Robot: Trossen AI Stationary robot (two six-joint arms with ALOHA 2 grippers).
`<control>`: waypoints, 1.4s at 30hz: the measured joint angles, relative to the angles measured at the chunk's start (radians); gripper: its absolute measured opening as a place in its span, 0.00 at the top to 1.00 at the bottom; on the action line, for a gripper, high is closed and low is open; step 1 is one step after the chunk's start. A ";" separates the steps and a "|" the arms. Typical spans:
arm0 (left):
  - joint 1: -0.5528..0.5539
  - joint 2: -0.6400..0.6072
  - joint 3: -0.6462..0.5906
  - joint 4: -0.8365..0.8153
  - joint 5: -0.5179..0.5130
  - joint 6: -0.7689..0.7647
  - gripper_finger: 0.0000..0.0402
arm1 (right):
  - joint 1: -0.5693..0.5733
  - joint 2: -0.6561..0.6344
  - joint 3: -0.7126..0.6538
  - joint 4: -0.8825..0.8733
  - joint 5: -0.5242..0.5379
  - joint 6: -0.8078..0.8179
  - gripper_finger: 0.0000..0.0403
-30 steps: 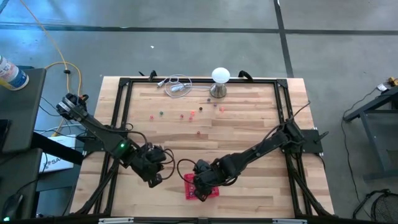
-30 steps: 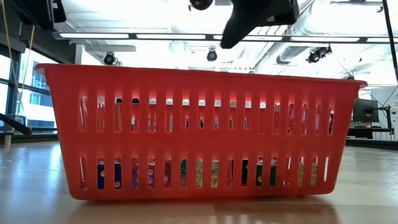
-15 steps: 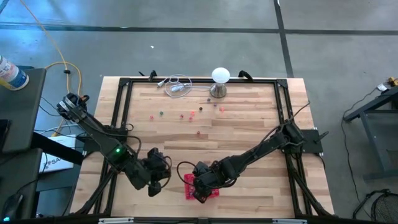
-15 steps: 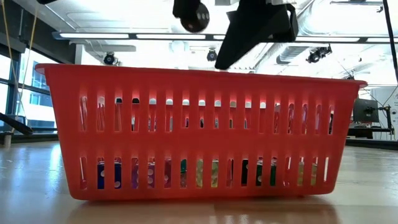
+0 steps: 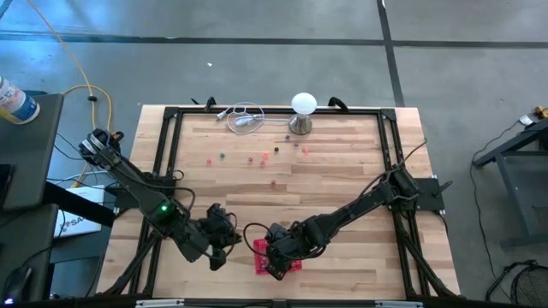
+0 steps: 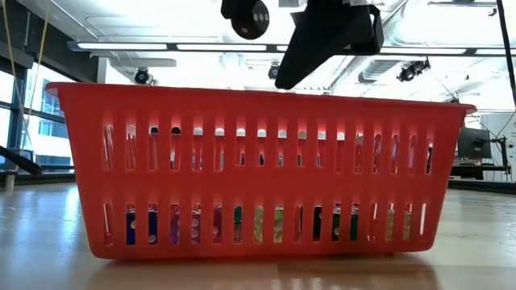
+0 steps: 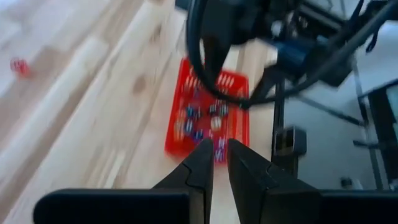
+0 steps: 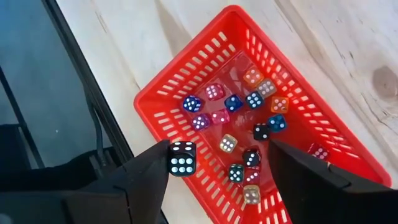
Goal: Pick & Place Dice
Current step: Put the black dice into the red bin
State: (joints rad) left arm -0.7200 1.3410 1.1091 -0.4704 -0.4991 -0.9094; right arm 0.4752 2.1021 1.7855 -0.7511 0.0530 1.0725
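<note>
A small red basket [image 8: 205, 81] stands near the table's near edge and holds several dice [image 8: 252, 99] in mixed colours. More dice [image 5: 257, 158] lie scattered on the wood toward the far side. My right gripper [image 8: 219, 148] hangs open over the basket [image 5: 291, 263]. A black die with white pips [image 8: 181, 158] sits at the inner side of one of its fingers, above the basket's rim [image 6: 258, 93]. My left gripper [image 7: 216, 152] hovers left of the basket, pointing toward it. Its fingers are shut to a thin slit, and I see nothing between them. My right gripper has the black die [image 8: 181, 158] against the inner side of one finger [image 8: 155, 165], near that finger's tip. The other finger stands far off it. The die is clear of the basket floor; whether it truly touches the finger, I cannot tell.
A white ball-topped metal stand [image 5: 302, 111] and a coil of white cable [image 5: 244, 118] sit at the table's far edge. A black frame [image 5: 171, 154] runs along the table's sides. One red die [image 7: 18, 65] lies alone on the wood, off to the side of my left gripper.
My left gripper has moved a little toward the table's right, closer to the basket, and has tipped upward from its steeper downward slant. Its fingers have kept the same thin slit.
</note>
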 joint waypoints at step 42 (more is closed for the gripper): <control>0.085 0.381 0.001 0.584 0.139 0.386 0.90 | 0.009 0.000 0.000 -0.029 0.050 -0.165 0.36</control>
State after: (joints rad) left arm -0.6350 1.7225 1.1103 0.1140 -0.3601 -0.5231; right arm 0.4847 2.1021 1.7854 -0.7802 0.1025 0.9073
